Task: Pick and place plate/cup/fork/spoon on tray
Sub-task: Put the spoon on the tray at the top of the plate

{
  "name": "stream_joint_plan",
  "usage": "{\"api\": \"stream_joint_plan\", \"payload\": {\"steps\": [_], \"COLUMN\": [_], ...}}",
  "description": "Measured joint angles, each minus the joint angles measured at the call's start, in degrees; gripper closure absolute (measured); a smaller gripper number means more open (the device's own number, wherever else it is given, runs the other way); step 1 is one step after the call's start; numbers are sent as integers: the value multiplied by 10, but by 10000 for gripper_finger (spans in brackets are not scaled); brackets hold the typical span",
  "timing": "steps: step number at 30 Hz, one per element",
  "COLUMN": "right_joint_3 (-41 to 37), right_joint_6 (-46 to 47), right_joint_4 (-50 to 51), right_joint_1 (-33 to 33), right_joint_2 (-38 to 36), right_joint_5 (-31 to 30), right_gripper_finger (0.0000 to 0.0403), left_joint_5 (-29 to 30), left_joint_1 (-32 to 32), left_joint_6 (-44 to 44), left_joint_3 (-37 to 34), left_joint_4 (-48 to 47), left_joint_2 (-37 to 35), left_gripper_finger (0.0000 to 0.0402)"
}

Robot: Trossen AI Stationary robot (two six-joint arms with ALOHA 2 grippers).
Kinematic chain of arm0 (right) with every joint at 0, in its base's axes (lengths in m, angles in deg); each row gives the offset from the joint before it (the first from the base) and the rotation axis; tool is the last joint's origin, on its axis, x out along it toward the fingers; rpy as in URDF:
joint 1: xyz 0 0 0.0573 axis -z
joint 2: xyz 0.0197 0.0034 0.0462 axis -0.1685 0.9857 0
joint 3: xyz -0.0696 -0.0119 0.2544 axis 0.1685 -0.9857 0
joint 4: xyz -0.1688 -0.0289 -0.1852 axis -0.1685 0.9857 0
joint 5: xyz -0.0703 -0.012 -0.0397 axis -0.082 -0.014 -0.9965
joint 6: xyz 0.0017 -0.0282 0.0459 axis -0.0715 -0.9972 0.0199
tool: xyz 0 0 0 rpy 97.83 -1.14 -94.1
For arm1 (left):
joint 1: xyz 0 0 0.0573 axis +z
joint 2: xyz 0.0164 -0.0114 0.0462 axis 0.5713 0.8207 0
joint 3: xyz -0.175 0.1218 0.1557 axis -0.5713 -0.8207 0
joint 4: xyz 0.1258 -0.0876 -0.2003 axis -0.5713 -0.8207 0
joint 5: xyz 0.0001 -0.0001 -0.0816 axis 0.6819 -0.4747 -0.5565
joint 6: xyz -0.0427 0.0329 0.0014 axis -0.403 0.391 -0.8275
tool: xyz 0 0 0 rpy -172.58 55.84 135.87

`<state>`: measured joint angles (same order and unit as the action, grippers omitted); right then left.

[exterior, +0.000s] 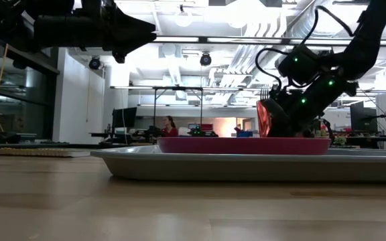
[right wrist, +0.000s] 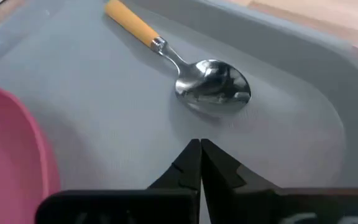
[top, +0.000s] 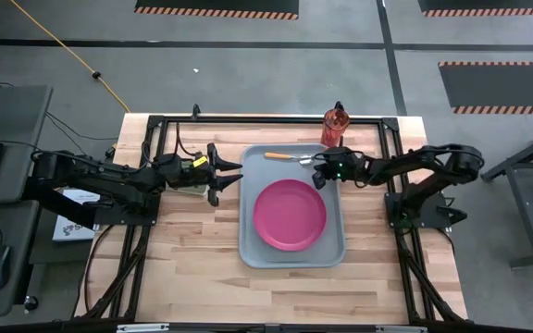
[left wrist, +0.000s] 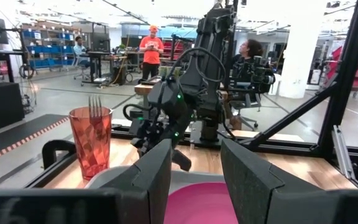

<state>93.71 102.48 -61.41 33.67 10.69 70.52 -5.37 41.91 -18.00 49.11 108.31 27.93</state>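
While the right hand (top: 320, 169) hovers low over the tray's (top: 248, 250) far right corner with its fingers pressed together, the spoon (right wrist: 211, 89) lies just in front of the tips, bowl toward them and yellow handle pointing away along the tray's far edge. The plate (top: 290, 215) sits in the middle of the tray. The cup (top: 335, 128) stands on the desk just beyond that far right corner, and the left wrist view shows a fork (left wrist: 95, 107) standing in it, tines up.

My reading is that plate and spoon are placed, and the cup with its fork is what is left. To do this well, the right hand should lift clear of the spoon before travelling, so a fingertip does not drag it. It should then spread wide and close on the ribbed cup low down, gently, since light plastic tips or squashes easily. A free spot between plate and tray rim suits the cup.

The left hand (top: 228, 172) waits just off the tray's left edge, fingers spread, holding nothing.
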Motion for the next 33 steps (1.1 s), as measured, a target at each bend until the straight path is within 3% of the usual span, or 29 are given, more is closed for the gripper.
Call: {"api": "stream_joint_plan", "payload": {"steps": [5, 13, 21, 33], "right_joint_3": [0, 33, 75, 76], "right_joint_6": [-4, -15, -44, -108], "right_joint_4": [-52, -54, 30, 47], "right_joint_1": [0, 1, 2, 2], "right_joint_2": [35, 60, 60, 60], "right_joint_5": [0, -14, -29, 40], "right_gripper_finger": [403, 403, 403, 403], "left_joint_5": [10, 11, 11, 11], "left_joint_1": [0, 0, 0, 0], "left_joint_6": [1, 1, 0, 0], "left_joint_3": [0, 0, 0, 0], "left_joint_4": [0, 0, -7, -12], "left_joint_2": [0, 0, 0, 0], "left_gripper_finger": [271, 271, 271, 271]}}
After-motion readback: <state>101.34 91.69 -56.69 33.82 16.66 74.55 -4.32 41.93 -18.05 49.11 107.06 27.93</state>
